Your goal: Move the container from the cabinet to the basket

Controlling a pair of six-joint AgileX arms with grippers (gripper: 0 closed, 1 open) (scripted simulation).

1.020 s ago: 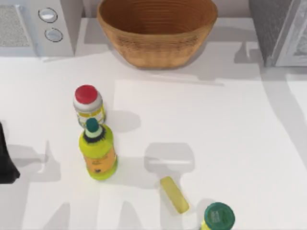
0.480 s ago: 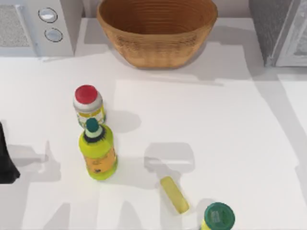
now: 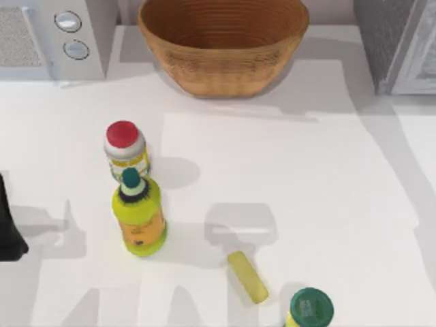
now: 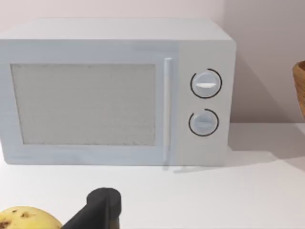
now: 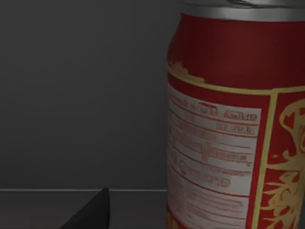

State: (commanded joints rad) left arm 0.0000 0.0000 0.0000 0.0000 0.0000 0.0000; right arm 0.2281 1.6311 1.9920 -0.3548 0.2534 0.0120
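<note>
Since a second ago the table has not changed: the bottles and the basket (image 3: 223,48) lie where they lay. The container (image 5: 236,119) stands upright close before the right wrist camera, in a dim grey space; one dark finger (image 5: 90,212) of the right gripper shows beside it, apart from it, and I cannot tell how wide the jaws stand. The cabinet (image 3: 398,41) sits at the table's far right, the basket at the far middle. A red-capped jar (image 3: 125,148), a green-capped yellow bottle (image 3: 138,216), a yellow bar (image 3: 248,276) and a green lid (image 3: 310,308) stand nearer. The left arm (image 3: 8,228) is parked at the left edge, facing the microwave (image 4: 119,90).
</note>
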